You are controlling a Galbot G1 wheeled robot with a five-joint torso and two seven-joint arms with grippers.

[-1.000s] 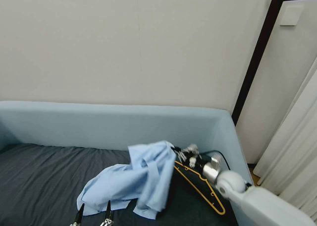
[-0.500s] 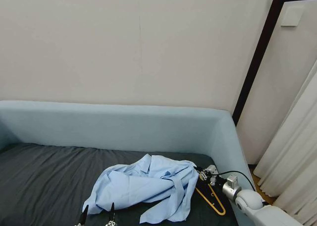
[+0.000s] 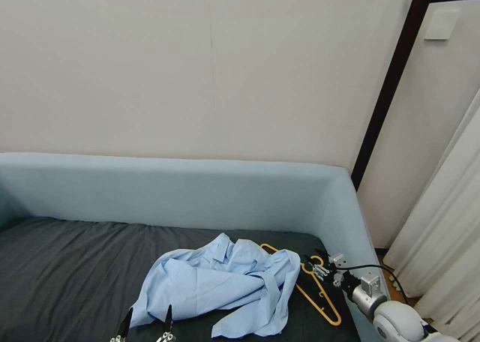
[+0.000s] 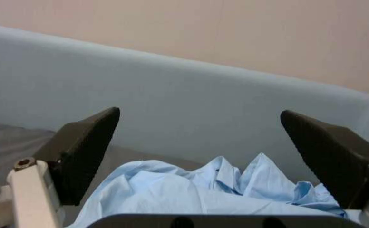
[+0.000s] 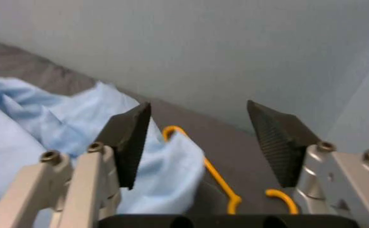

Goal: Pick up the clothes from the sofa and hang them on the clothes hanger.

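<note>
With the blue shirt [image 3: 217, 282] heaped partly over the yellow hanger [image 5: 218, 176] on the sofa [image 3: 172, 192], the right gripper [image 5: 197, 118] and left gripper [image 3: 145, 323] both gape empty beside it, so this is apparently the pickup stage, needing a fabric grasp.

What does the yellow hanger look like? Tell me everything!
The hanger is thin, orange-yellow and looks like plastic. It lies flat on the dark sofa seat, near the sofa's right end. The blue shirt covers part of it, so only some pieces peek out. The right gripper hovers open close above it, not gripping it.
</note>
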